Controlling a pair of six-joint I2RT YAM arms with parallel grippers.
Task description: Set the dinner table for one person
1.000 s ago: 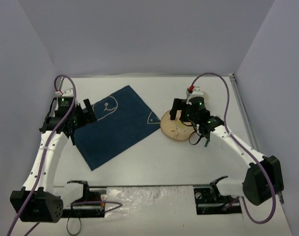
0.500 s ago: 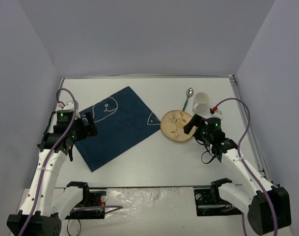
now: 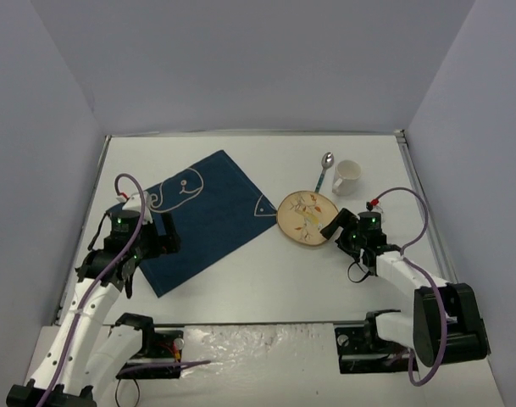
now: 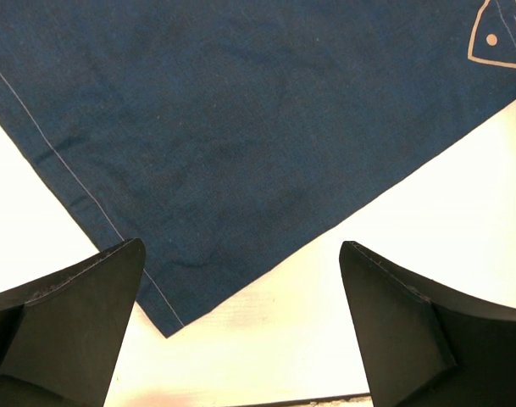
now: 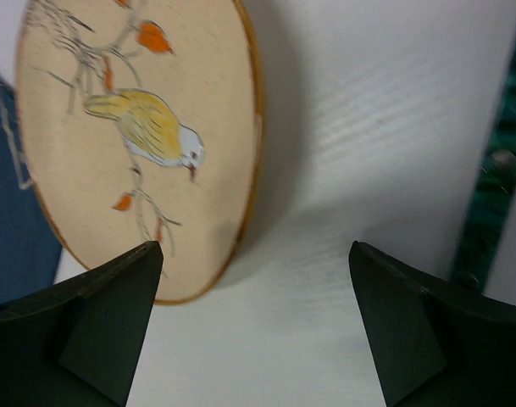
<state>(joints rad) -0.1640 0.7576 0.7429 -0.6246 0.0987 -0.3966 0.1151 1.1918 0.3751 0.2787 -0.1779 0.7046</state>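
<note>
Fingers of our left gripper stand wide and empty over the placemat corner, right gripper wide beside the plate; on the dinner table, spoon and mug sit upper right, so we judge setting barely begun.

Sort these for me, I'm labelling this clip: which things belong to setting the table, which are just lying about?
Belong to the job: dinner table, blue whale placemat, bird-painted plate, spoon, white mug.
Just lying about: none that I can see.
</note>
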